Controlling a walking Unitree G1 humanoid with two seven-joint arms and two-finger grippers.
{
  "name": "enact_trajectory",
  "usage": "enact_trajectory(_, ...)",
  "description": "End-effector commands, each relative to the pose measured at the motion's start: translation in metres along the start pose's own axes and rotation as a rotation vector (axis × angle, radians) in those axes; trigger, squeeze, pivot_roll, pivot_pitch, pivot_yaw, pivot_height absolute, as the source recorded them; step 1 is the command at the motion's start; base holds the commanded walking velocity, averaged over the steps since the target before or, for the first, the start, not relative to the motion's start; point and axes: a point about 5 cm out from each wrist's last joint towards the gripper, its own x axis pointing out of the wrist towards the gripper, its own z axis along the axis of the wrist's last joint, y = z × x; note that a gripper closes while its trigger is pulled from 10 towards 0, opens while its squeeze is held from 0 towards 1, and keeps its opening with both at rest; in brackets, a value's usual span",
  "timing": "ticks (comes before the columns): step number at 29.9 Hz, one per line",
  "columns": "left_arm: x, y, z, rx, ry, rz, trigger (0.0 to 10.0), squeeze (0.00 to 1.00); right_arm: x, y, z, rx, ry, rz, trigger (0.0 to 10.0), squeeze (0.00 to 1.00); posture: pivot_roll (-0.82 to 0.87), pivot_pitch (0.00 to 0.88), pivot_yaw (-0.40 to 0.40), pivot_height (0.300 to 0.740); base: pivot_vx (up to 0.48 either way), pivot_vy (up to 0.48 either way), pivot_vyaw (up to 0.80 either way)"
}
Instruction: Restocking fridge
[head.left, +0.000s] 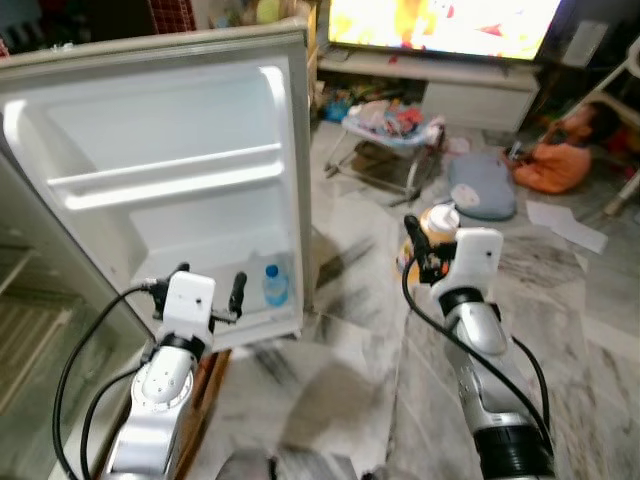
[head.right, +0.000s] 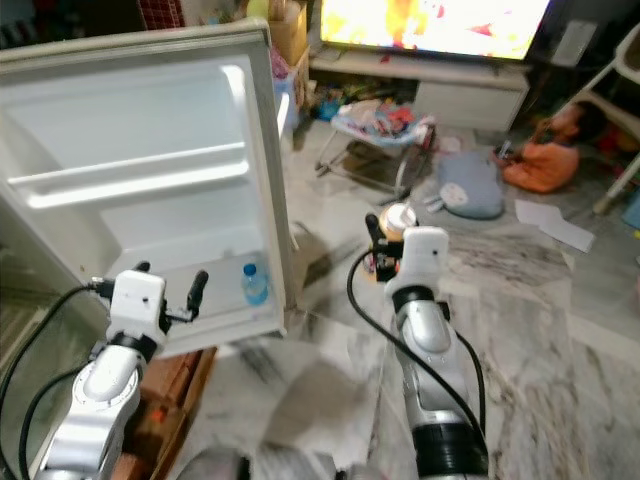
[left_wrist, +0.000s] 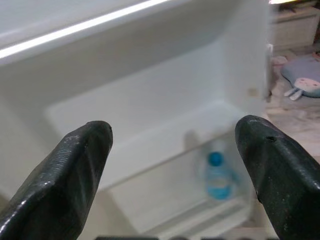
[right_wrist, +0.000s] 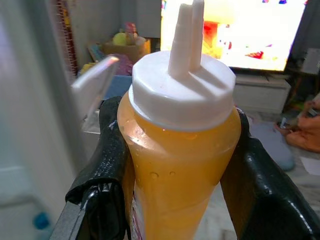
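Restocking, carry step: right gripper (head.left: 428, 247) clamps an orange sauce bottle (right_wrist: 181, 150) upright, well right of the open fridge door (head.left: 170, 170); left gripper (head.left: 208, 287) gapes empty before the door shelf (head.left: 215, 300) holding a water bottle (head.left: 275, 285); next, swing sauce leftward onto that shelf.

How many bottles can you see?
2. A small water bottle with a blue cap stands on the bottom shelf of the open fridge door. An orange sauce bottle is held in the right gripper. More may be hidden inside the fridge.
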Motion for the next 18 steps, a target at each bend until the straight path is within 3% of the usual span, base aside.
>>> enact_trajectory(1, -0.0014, 0.0050, -0.0005, 0.020, 0.001, 0.015, 10.0, 0.00, 0.0042, 0.0102, 0.0104, -0.007, -0.046, 0.051, 10.0, 0.00, 0.12, 0.000, -0.037, 0.740, 0.000, 0.405, 0.00)
enact_trajectory(5, 0.0002, 0.0120, 0.0041, 0.151, -0.044, 0.113, 10.0, 0.00, 0.0038, 0.0102, 0.0117, -0.010, -0.051, 0.059, 10.0, 0.00, 0.11, 0.000, -0.039, 0.740, 0.000, 0.000, 0.70)
enact_trajectory(11, 0.0010, 0.0095, 0.0051, 0.075, -0.040, 0.080, 10.0, 0.00, 0.0049, 0.0104, 0.0116, -0.012, -0.050, 0.058, 10.0, 0.00, 0.12, 0.000, -0.043, 0.740, 0.000, 0.000, 0.80)
enact_trajectory(18, 0.0014, 0.0063, 0.0057, 0.067, -0.046, 0.067, 10.0, 0.00, 0.0066, 0.0105, 0.0124, -0.017, -0.051, 0.060, 10.0, 0.00, 0.12, 0.000, -0.046, 0.740, 0.000, 0.000, 0.78)
